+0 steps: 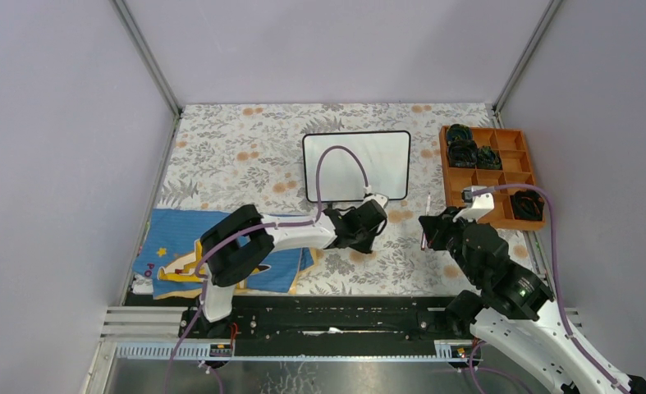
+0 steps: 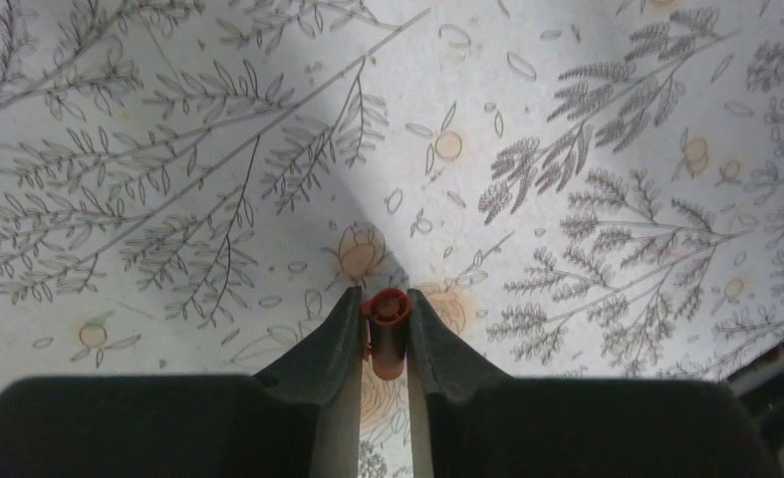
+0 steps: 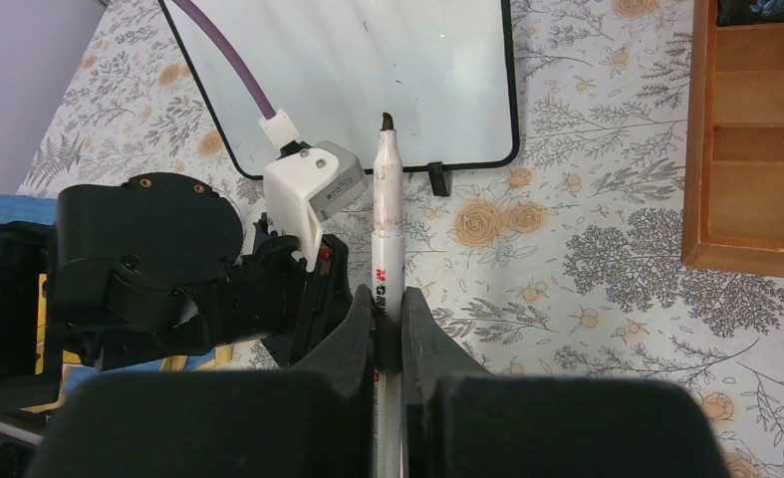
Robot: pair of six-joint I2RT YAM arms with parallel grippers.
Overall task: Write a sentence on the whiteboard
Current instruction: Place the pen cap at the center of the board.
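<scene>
The whiteboard (image 1: 356, 164) lies flat at the back middle of the table, white with a thin black frame, and its face is blank; no sentence shows on it. It also shows in the right wrist view (image 3: 368, 70). My right gripper (image 1: 425, 232) (image 3: 388, 319) is shut on a white marker (image 3: 388, 209) with its dark tip bare, pointing toward the board's near edge. My left gripper (image 1: 375, 223) (image 2: 382, 324) is shut on the marker's red cap (image 2: 389, 334), low over the floral cloth, just in front of the board.
An orange compartment tray (image 1: 488, 174) with dark items stands at the back right, also in the right wrist view (image 3: 756, 139). A blue patterned cloth (image 1: 221, 254) lies at the front left under the left arm. Grey walls enclose the table.
</scene>
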